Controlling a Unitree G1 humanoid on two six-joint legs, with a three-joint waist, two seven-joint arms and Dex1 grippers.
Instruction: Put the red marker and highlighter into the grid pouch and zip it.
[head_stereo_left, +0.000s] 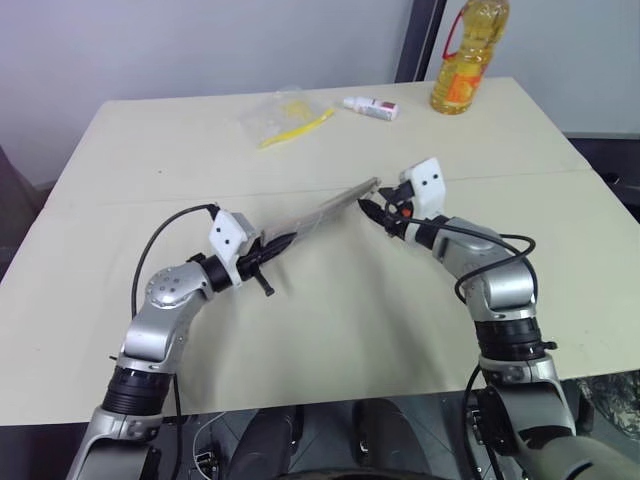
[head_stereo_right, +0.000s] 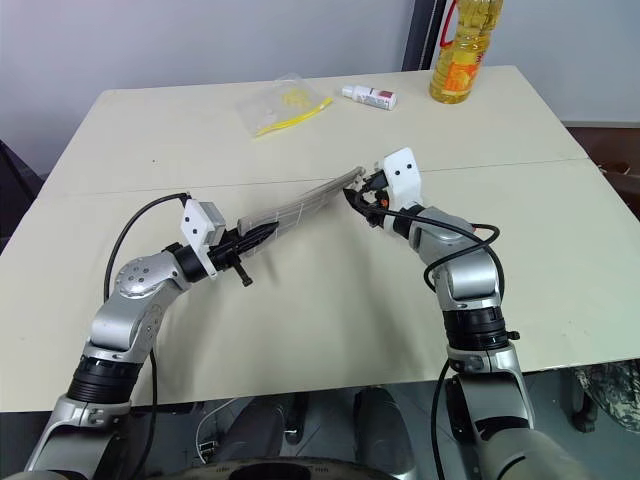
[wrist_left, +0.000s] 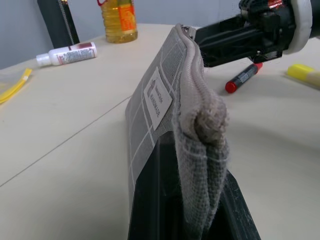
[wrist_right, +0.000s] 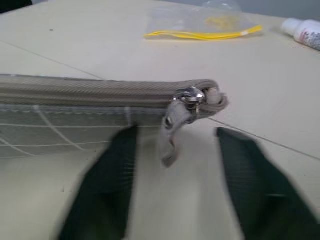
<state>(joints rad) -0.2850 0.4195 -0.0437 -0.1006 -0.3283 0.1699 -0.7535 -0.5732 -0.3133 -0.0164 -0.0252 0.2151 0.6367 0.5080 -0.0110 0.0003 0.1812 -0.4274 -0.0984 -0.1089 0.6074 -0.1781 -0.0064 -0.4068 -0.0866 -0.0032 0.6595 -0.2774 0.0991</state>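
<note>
The left hand (head_stereo_left: 268, 250) was clamped on one end of the grid pouch (head_stereo_left: 320, 213), holding it edge-up above the counter (head_stereo_left: 330, 330). The right hand (head_stereo_right: 362, 200), fingers (wrist_right: 105, 190) parted and holding nothing, stood just short of the zipper pull (wrist_right: 172, 125) at the pouch's far end. The zipper appeared run shut to that end. The red marker (wrist_left: 243, 78) and the highlighter (wrist_left: 302, 74) lay on the counter beyond the right hand, outside the pouch. Judged from this, neither item was yet stowed; opening, loading and zipping remained.
</note>
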